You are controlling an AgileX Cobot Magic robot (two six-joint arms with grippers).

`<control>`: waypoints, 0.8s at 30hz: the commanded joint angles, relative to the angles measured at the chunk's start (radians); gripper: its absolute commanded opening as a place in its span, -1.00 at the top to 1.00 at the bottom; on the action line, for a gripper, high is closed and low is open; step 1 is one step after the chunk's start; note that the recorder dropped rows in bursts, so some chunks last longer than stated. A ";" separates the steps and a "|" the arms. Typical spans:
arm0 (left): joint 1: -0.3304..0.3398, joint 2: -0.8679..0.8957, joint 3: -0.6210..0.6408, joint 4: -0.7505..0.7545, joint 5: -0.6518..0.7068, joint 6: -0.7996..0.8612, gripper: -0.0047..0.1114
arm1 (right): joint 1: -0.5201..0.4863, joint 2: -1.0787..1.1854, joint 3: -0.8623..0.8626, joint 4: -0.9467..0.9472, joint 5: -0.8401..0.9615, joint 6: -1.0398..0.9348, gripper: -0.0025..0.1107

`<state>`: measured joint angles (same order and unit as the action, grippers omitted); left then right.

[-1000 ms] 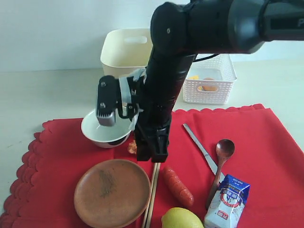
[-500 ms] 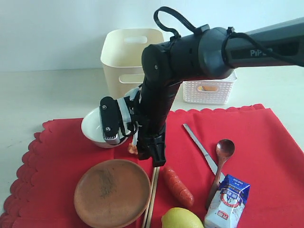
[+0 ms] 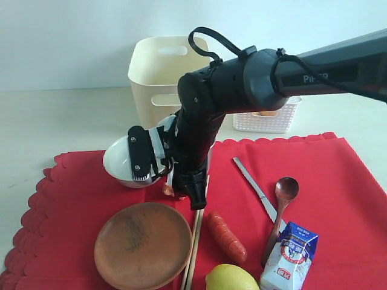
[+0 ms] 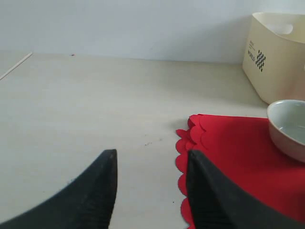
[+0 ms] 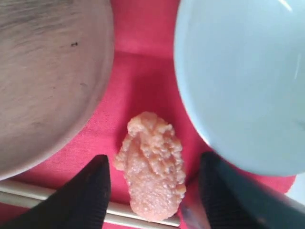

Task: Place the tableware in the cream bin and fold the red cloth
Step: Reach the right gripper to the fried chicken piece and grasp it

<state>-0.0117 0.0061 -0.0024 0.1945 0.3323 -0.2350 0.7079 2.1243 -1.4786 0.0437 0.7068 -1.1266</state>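
Both stand open and empty: right pincer (image 5: 156, 157) beside the bowl (image 5: 238, 81), left pincer (image 4: 151, 153) over the bench (image 4: 95, 95). Bowl seems stiff, slick, breakable; pinch its rim.

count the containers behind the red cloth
2: the cream bin at the back, left of centre in the exterior view, and the white lattice basket to its right. The arm may hide more.

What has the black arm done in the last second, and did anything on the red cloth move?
The right arm pulled back and lowered; its end effector sank toward the orange fried piece between the bowl and wooden plate, jaws open either side of it. Nothing was gripped or released. Bowl, plate, chopsticks and red cloth stayed put.
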 commanded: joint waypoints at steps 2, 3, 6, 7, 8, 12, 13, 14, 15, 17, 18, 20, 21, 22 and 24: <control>0.003 -0.006 0.002 0.001 -0.008 -0.005 0.14 | 0.002 0.019 0.002 -0.030 0.001 0.033 0.00; 0.003 -0.006 0.002 0.001 -0.008 -0.005 0.14 | 0.002 0.024 0.002 -0.044 0.001 0.041 0.00; 0.003 -0.006 0.002 0.001 -0.008 -0.005 0.14 | 0.002 0.043 0.002 -0.080 0.001 0.066 0.00; 0.003 -0.006 0.002 0.001 -0.008 -0.005 0.14 | 0.002 0.050 0.002 -0.086 0.001 0.066 0.00; 0.003 -0.006 0.002 0.001 -0.008 -0.005 0.14 | 0.002 0.053 0.002 -0.086 0.001 0.066 0.00; 0.003 -0.006 0.002 0.001 -0.008 -0.005 0.14 | 0.002 0.063 0.002 -0.087 -0.008 0.066 0.19; 0.003 -0.006 0.002 0.001 -0.008 -0.005 0.14 | 0.002 0.063 0.002 -0.087 -0.008 0.066 0.35; 0.003 -0.006 0.002 0.001 -0.008 -0.005 0.14 | 0.002 0.063 0.002 -0.089 -0.002 0.066 0.47; 0.003 -0.006 0.002 0.001 -0.008 -0.005 0.14 | 0.002 0.063 0.002 -0.094 0.004 0.066 0.62; 0.003 -0.006 0.002 0.001 -0.008 -0.005 0.14 | 0.002 0.063 0.002 -0.106 0.027 0.066 0.86; 0.003 -0.006 0.002 0.001 -0.008 -0.005 0.14 | 0.002 0.061 0.002 -0.109 0.040 0.066 0.94; 0.003 -0.006 0.002 0.001 -0.008 -0.005 0.14 | 0.002 0.057 0.002 -0.111 0.065 0.068 0.96; 0.003 -0.006 0.002 0.001 -0.008 -0.005 0.14 | 0.002 0.051 0.002 -0.111 0.076 0.068 0.96; 0.003 -0.006 0.002 0.001 -0.008 -0.005 0.14 | 0.002 0.042 0.002 -0.111 0.084 0.068 0.96; 0.003 -0.006 0.002 0.001 -0.008 -0.005 0.14 | 0.002 0.022 0.002 -0.111 0.097 0.083 0.96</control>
<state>-0.0117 0.0061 -0.0024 0.1945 0.3323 -0.2350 0.7079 2.1731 -1.4786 -0.0622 0.7584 -1.0590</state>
